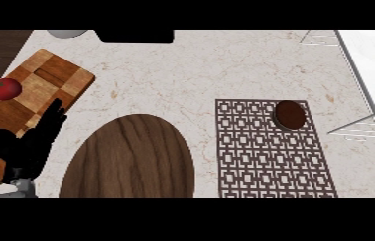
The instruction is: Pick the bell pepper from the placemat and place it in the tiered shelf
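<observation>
Fingers (53, 117) of left hand (29, 146) point up, straight.

A single head view looks steeply down on the marble counter (183, 71) from the robot's side, close enough that the patterned placemat (271, 153) and the oval wooden board (132, 160) run off its lower edge. The checkered cutting board (40, 89) is cut by the left edge and the wire tiered shelf (355, 76) by the right.
</observation>
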You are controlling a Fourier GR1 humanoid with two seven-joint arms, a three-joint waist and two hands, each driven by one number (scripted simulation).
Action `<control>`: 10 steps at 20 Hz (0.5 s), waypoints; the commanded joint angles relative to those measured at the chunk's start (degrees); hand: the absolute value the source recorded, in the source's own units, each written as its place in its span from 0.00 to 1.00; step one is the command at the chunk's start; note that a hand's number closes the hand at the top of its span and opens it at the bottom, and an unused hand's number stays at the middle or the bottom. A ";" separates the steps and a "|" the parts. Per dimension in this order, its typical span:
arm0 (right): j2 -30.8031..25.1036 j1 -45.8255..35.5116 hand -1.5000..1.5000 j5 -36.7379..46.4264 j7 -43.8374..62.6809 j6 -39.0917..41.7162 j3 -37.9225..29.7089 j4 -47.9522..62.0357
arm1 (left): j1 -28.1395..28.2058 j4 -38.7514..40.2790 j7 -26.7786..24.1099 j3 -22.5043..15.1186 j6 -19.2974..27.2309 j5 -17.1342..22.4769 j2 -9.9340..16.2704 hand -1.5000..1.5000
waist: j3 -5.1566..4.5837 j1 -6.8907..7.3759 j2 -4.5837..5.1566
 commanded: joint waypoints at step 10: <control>3.79 2.13 0.00 -5.95 4.79 -12.48 0.55 -7.69 | -2.08 2.51 0.10 1.74 -0.96 -0.16 1.09 0.50 | -0.03 -0.40 -0.11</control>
